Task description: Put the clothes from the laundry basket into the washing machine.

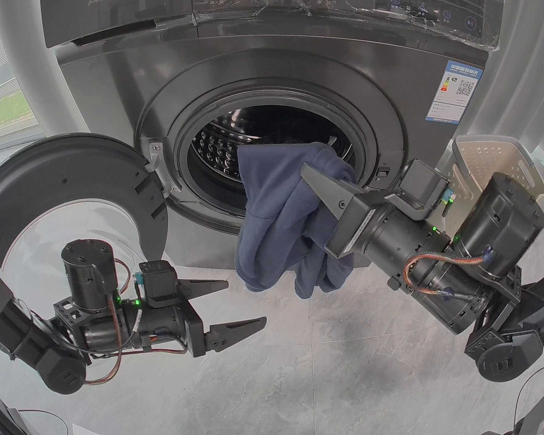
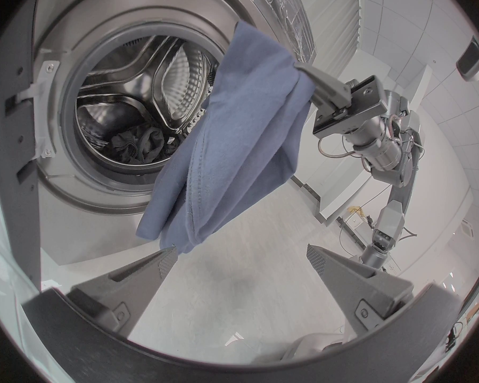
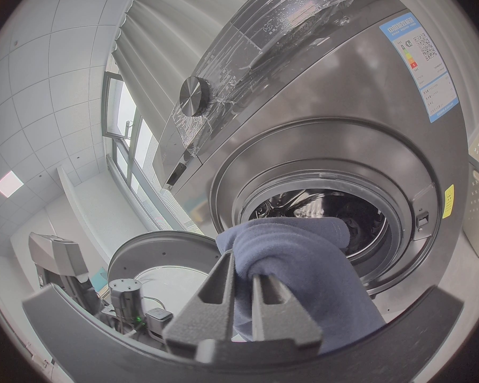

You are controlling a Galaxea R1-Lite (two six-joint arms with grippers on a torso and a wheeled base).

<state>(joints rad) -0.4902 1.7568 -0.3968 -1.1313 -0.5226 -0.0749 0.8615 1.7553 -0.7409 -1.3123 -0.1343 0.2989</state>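
My right gripper (image 1: 308, 173) is shut on a navy blue garment (image 1: 284, 212) and holds it up in front of the washing machine's round opening (image 1: 272, 146). The cloth hangs down past the lower rim of the opening toward the floor. The same blue garment (image 2: 234, 134) drapes from the right gripper (image 2: 303, 70) in the left wrist view, and in the right wrist view the blue garment (image 3: 303, 272) bunches over the shut fingers (image 3: 223, 288). Dark clothes (image 2: 138, 143) lie inside the drum. My left gripper (image 1: 236, 309) hangs open and empty, low over the floor at the left.
The round machine door (image 1: 60, 194) stands swung open at the left, just behind my left arm. A white laundry basket (image 1: 495, 164) stands beside the machine at the right, behind my right arm. Grey tiled floor (image 1: 320, 370) stretches in front of the machine.
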